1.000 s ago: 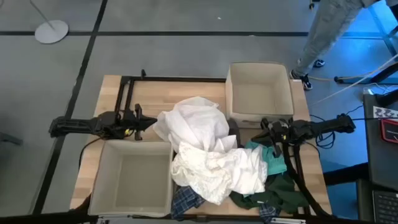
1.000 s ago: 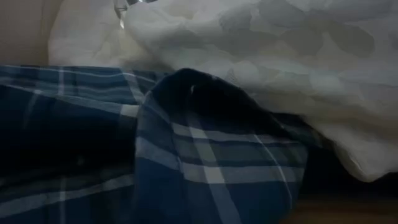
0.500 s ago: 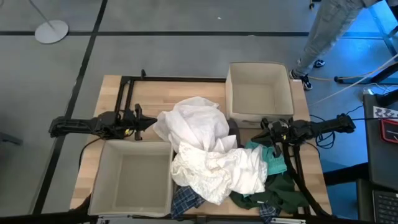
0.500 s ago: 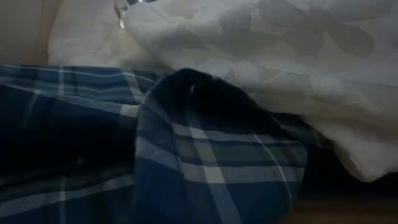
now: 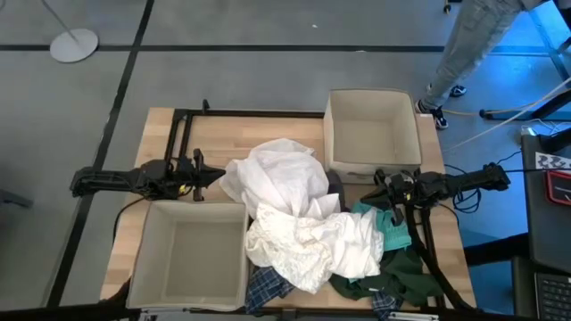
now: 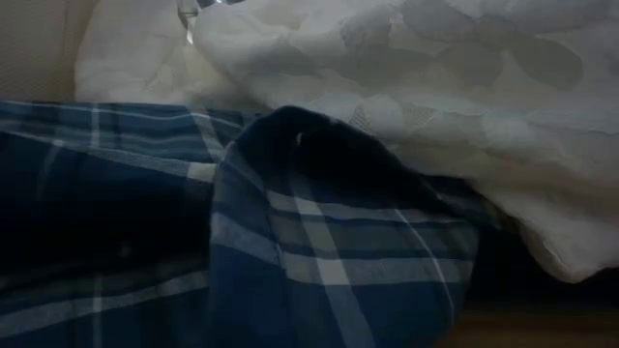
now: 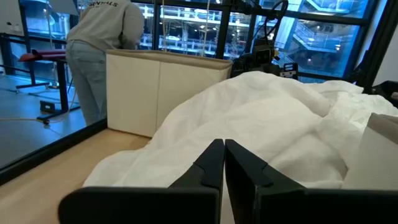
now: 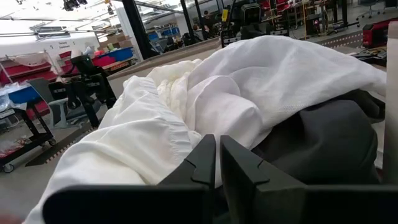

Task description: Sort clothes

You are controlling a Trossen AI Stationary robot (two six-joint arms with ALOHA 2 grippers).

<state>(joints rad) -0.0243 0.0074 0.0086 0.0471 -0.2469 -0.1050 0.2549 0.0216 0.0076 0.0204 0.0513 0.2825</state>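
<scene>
No movement: both arms level beside clothes, left gripper and right gripper jaws together

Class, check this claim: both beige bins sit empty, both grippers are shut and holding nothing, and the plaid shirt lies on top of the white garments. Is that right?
One detail is wrong. The plaid shirt lies under the white garments, not on top; the low view shows white fabric draped over it. The rest stands: both beige bins are empty, and the left gripper and right gripper are shut, holding nothing.
</scene>
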